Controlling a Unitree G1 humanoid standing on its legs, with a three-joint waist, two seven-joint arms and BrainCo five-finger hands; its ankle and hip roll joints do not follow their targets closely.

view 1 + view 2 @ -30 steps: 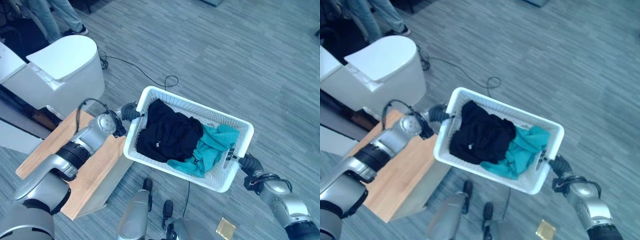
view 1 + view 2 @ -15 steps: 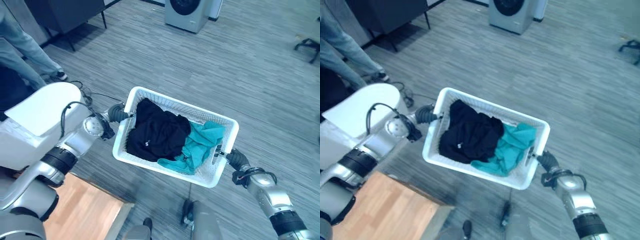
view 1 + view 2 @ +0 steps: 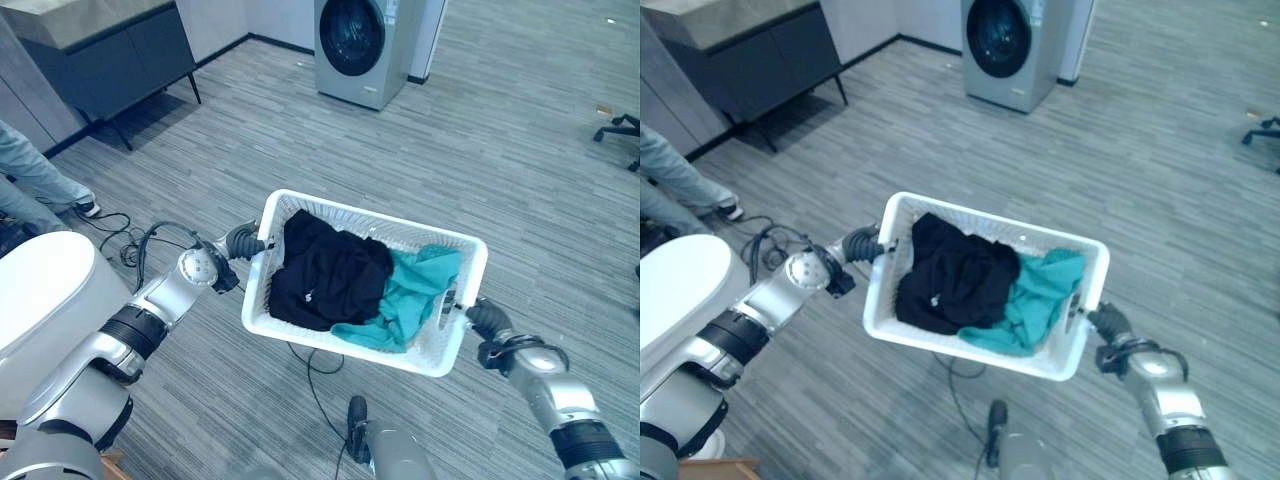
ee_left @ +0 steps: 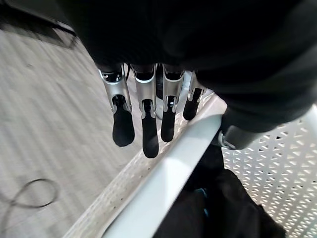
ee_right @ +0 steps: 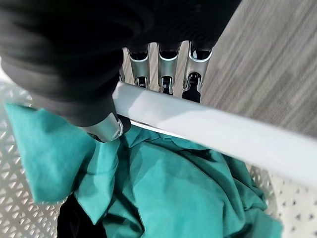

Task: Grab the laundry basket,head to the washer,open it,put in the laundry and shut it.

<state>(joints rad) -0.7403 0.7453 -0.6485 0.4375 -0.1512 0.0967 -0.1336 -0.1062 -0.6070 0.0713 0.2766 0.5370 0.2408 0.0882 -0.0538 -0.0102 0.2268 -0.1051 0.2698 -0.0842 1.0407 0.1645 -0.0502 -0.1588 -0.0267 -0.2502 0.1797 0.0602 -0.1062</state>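
White plastic laundry basket (image 3: 452,355), holding black clothes (image 3: 325,275) and a teal garment (image 3: 405,300), is hanging above grey floor (image 3: 500,150), left hand (image 3: 243,241) and right hand (image 3: 482,317) clamping opposite rims, washer (image 3: 365,45) standing well beyond.

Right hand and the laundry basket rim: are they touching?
Touching. The right wrist view shows the right hand with its fingers behind the laundry basket rim and its thumb in front, pinching it.
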